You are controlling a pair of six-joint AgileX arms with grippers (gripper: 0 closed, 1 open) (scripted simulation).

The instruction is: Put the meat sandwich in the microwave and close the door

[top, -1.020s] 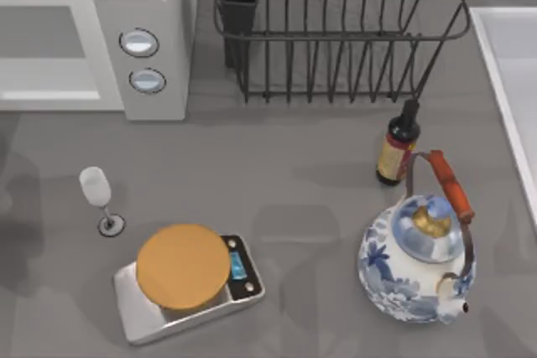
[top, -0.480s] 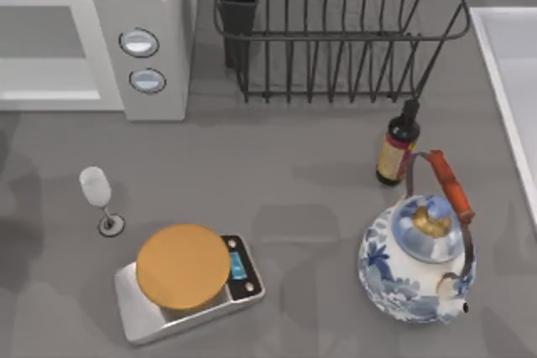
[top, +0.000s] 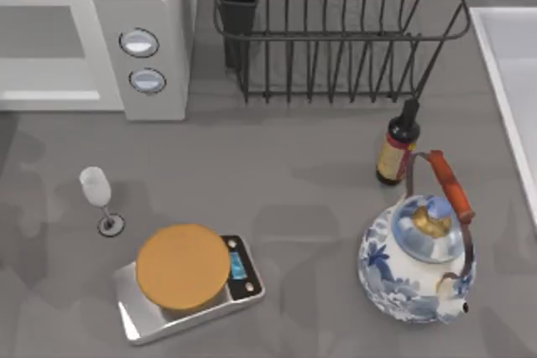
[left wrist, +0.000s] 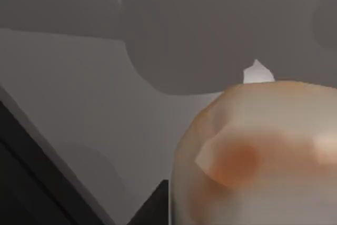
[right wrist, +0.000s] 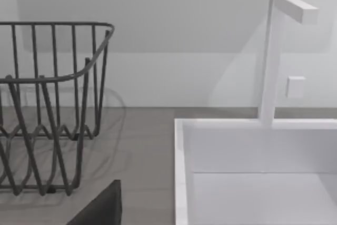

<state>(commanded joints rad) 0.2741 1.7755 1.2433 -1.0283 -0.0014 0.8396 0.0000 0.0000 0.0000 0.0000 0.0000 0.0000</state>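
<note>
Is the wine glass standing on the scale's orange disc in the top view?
No, the wine glass stands on the grey table, apart from the scale and nearer the microwave.

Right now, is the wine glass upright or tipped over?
Upright. In the top view the wine glass stands on its round foot on the table, left of the scale, touching nothing.

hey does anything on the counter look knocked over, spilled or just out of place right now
Nothing stands out. The wine glass, sauce bottle and teapot stand upright, the scale sits flat and merely angled, and the dish rack sits beside the microwave. No spills show. The meat sandwich looms close in the left wrist view.
</note>
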